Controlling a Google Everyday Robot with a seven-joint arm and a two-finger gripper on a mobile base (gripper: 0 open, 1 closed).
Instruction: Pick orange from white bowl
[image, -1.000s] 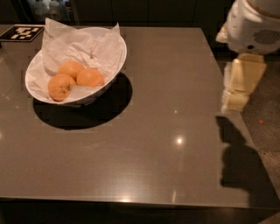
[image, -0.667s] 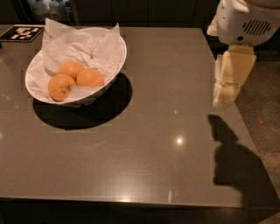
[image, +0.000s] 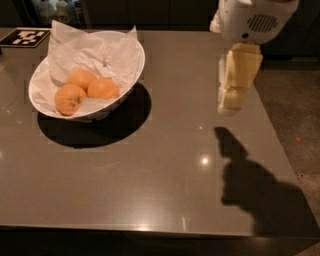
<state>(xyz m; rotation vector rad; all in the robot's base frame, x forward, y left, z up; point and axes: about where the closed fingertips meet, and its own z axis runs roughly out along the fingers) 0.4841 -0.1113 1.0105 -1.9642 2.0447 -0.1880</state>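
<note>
Camera view: approach step, gripper (image: 230, 105) holds nothing, openness can't tell, hangs over table (image: 150, 175) right side, well apart from white bowl (image: 141, 65) w/ 3 fruits; next calls for reach left & down onto the orange (image: 102, 88).

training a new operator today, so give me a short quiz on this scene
1. True or false: the pale two-finger gripper hovers over the right side of the dark glossy table, apart from the wide white paper-lined bowl.
2. How many round orange fruits lie in the bowl? A two, B three, C four.
3. Fill in: the fruit with the dark blemish is the ___most of them.

Key: 1 true; 2 B; 3 left.
</note>
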